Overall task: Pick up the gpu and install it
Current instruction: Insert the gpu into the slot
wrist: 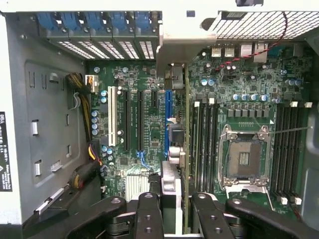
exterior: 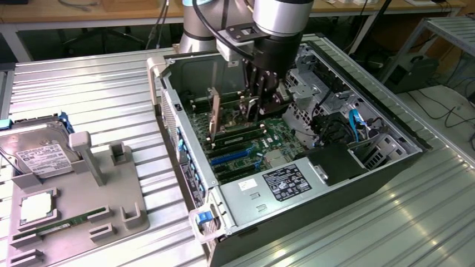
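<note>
Pickup is done: your end effector (wrist: 175, 200) is clamped on the gpu (wrist: 171, 172), held edge-on inside the computer case (exterior: 245, 214) mid-table. The card hangs over the motherboard (wrist: 149, 79), in line with the blue slot (wrist: 167, 114). Contact with the slot can't be told, so judge the install not finished: 1 of 2 steps.

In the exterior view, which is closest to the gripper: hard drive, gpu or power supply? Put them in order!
1. gpu, held in the gripper, inside the case.
2. power supply, at the case's near end.
3. hard drive, outside, on the exterior view's left.
</note>
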`<state>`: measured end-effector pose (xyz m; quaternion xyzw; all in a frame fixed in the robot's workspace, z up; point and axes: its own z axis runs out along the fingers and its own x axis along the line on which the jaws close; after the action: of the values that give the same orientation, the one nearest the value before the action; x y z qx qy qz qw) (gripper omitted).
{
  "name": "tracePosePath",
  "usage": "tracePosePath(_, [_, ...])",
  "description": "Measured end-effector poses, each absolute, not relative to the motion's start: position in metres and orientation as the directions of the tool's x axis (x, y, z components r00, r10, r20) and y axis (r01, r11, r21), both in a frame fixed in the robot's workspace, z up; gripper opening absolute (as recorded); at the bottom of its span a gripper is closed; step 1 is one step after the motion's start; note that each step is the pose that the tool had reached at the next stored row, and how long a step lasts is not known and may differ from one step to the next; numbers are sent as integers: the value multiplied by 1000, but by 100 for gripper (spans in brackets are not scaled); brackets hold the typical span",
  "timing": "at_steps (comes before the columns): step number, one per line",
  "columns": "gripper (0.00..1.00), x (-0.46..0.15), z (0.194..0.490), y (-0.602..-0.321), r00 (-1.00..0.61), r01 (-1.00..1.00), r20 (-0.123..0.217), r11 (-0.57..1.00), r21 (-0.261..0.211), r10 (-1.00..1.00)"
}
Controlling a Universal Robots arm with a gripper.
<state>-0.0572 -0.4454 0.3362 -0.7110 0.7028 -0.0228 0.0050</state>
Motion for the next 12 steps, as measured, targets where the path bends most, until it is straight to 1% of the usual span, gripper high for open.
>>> tracePosePath(5, [28,-57,332,-445,11,-999,23,-12,-34,-1000])
tracePosePath(12, [28,-57,328,-445,12,-999,1,-12,-34,-1000])
